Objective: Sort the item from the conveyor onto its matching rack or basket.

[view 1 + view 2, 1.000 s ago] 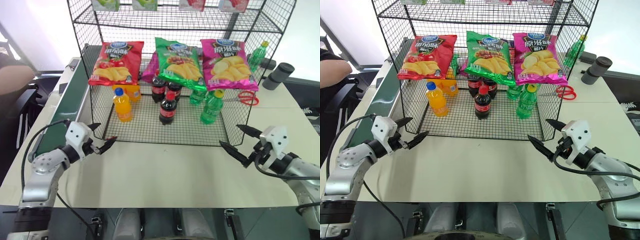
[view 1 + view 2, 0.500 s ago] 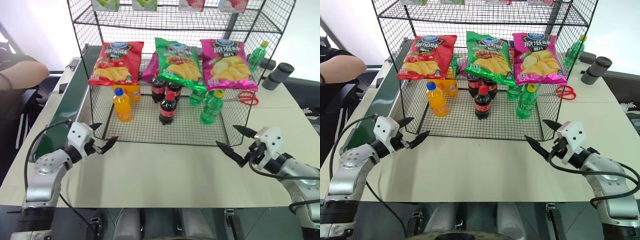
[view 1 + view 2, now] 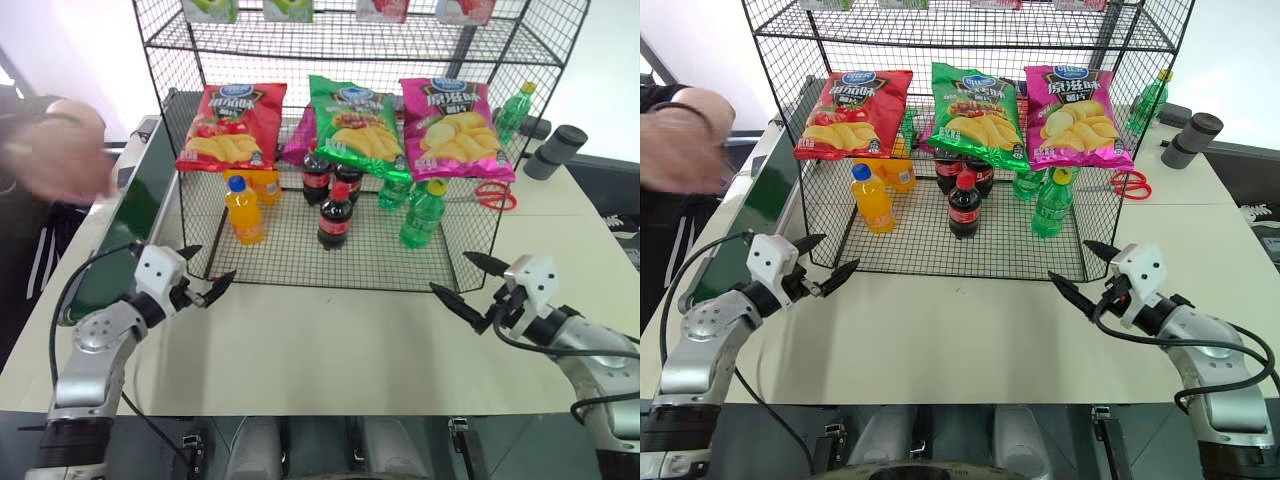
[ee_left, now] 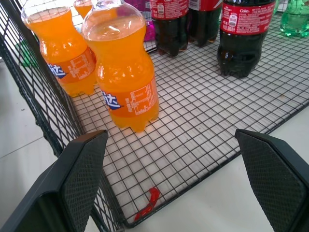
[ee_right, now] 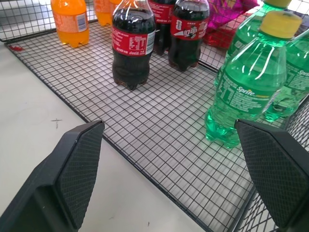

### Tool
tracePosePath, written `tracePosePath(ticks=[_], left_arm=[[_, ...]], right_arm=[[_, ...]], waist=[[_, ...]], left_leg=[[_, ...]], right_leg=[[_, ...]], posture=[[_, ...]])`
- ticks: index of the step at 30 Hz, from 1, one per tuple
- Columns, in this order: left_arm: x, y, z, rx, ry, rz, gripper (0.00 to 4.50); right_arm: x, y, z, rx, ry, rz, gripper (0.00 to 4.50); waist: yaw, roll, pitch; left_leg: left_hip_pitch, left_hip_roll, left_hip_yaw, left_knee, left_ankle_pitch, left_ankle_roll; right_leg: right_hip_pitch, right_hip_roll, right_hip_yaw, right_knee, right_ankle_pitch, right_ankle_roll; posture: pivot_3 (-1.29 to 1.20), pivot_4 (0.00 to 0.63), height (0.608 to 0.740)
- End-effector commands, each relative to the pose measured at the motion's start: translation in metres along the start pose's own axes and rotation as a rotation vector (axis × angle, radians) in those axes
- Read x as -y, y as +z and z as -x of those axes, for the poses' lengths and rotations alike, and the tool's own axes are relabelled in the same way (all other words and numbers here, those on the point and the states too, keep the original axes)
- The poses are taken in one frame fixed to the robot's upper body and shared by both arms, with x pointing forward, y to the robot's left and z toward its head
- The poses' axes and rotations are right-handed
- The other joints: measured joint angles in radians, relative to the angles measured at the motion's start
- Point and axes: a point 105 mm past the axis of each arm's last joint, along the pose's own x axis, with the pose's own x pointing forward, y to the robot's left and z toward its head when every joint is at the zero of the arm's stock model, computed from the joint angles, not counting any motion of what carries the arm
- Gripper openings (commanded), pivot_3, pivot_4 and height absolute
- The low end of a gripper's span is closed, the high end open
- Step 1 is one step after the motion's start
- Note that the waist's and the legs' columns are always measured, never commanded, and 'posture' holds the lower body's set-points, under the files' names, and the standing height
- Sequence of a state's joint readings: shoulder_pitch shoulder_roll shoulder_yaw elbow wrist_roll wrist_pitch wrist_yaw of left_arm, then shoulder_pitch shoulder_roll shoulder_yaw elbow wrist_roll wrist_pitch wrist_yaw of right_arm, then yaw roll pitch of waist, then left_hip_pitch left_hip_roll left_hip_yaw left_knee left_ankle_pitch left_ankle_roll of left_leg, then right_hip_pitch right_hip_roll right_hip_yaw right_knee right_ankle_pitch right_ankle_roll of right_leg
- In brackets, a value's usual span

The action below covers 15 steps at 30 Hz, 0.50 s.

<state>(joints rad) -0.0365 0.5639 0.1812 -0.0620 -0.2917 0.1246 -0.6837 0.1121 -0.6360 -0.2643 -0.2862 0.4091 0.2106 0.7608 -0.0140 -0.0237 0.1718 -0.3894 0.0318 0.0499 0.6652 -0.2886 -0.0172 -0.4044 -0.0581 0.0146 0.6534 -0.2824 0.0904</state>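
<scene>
A person's hand (image 3: 60, 160) has moved in over the belt (image 3: 130, 225) at nine o'clock. Both grippers (image 3: 205, 288) (image 3: 470, 290) wait open and empty. A cola bottle (image 3: 335, 215) stands on the rack (image 3: 300, 255); a new one may come.

My left gripper (image 3: 207, 279) and right gripper (image 3: 461, 283) sit before the big black wire-mesh rack (image 3: 300, 262). The long green conveyor belt (image 3: 130, 225) runs left of it.

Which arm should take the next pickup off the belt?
Left, probably. The left gripper hangs open right beside the conveyor, which runs along the robot's left side. The right gripper, also open, sits across the table past the rack. No item shows on the belt yet.
</scene>
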Motion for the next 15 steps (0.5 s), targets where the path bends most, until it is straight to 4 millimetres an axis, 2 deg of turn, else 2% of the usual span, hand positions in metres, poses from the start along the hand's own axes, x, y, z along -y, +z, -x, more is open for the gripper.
tracePosePath(ticks=[1, 15], left_arm=[[-0.0103, 0.0071, 0.0066, 0.009, 0.047, -0.023, 4.50], [-0.0094, 0.0103, 0.0026, 0.009, 0.033, -0.020, 4.50]], right_arm=[[0.0007, 0.0081, -0.0014, 0.033, 0.001, 0.022, 4.48], [-0.0004, 0.0097, -0.0017, 0.036, -0.008, 0.025, 4.48]], waist=[[0.000, 0.000, 0.000], [0.001, 0.000, 0.000]], left_leg=[[0.000, 0.000, 0.000, 0.000, 0.000, 0.000], [0.000, 0.000, 0.000, 0.000, 0.000, 0.000]], right_leg=[[0.000, 0.000, 0.000, 0.000, 0.000, 0.000], [0.000, 0.000, 0.000, 0.000, 0.000, 0.000]], posture=[[0.00, 0.150, 0.740], [0.00, 0.150, 0.740]])
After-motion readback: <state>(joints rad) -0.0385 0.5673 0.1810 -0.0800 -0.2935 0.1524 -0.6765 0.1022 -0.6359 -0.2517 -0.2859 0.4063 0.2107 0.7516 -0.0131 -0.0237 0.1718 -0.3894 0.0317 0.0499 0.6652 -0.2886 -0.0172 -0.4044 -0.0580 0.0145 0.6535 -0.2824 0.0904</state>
